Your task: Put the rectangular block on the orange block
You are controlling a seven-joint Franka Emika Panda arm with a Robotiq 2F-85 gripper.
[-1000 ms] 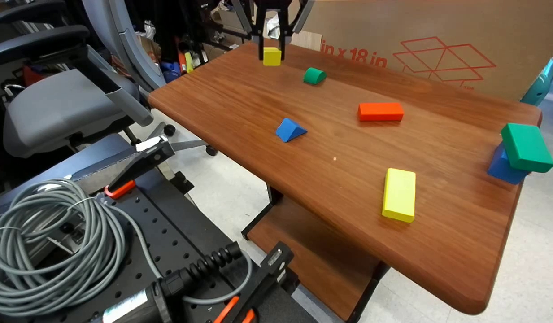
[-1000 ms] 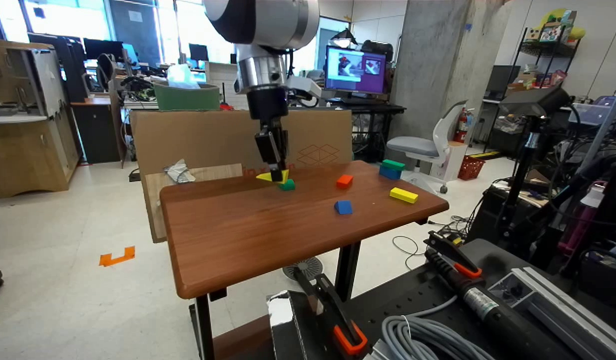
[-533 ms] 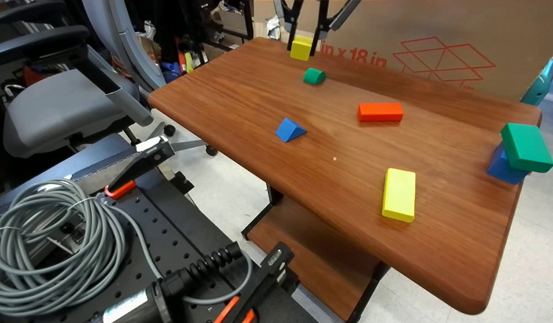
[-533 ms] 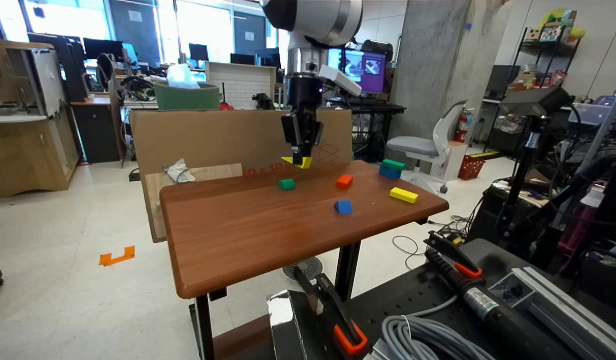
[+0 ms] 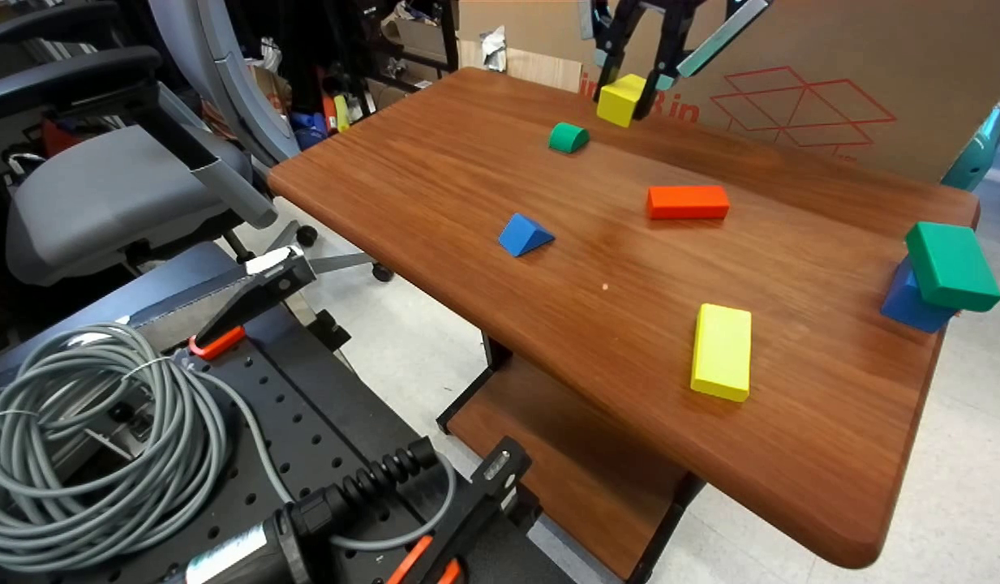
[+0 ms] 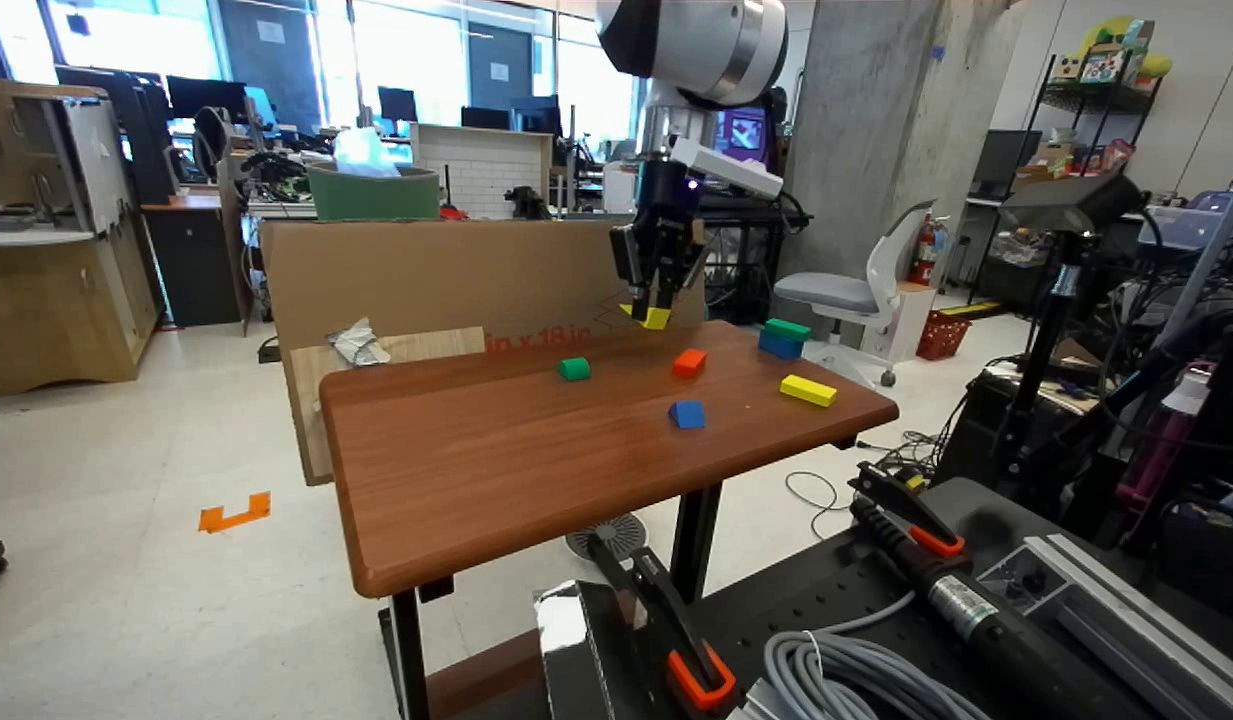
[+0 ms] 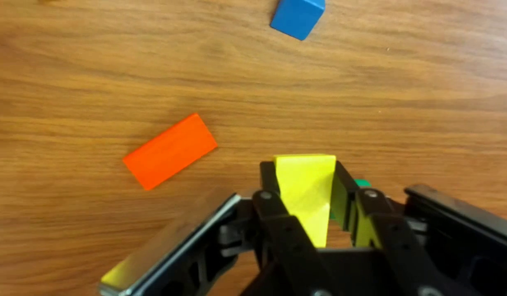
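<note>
The rectangular block, small and bright yellow, is held in the air above the far part of the table; it shows in both exterior views (image 5: 616,104) (image 6: 657,318) and in the wrist view (image 7: 304,185). It is slightly tilted in an exterior view. My gripper (image 5: 623,96) is shut on it, with one finger on each side; it also shows in the wrist view (image 7: 306,179). The orange block (image 5: 688,203) (image 7: 170,152) lies flat on the table, apart from the held block; it also shows (image 6: 689,363) and, in the wrist view, lies left of the fingers.
On the table (image 5: 435,174) are a green half-round block (image 5: 568,138), a blue triangular block (image 5: 525,235) and a longer flat yellow block (image 5: 721,353). A green flat block (image 5: 954,266) rests on a blue block (image 5: 912,300) near the edge. Cardboard (image 5: 791,73) stands behind.
My gripper has carried the yellow block to the right in both exterior views, past the green half-round block and closer to the orange block. It has risen and tilted. Other blocks have not moved.
</note>
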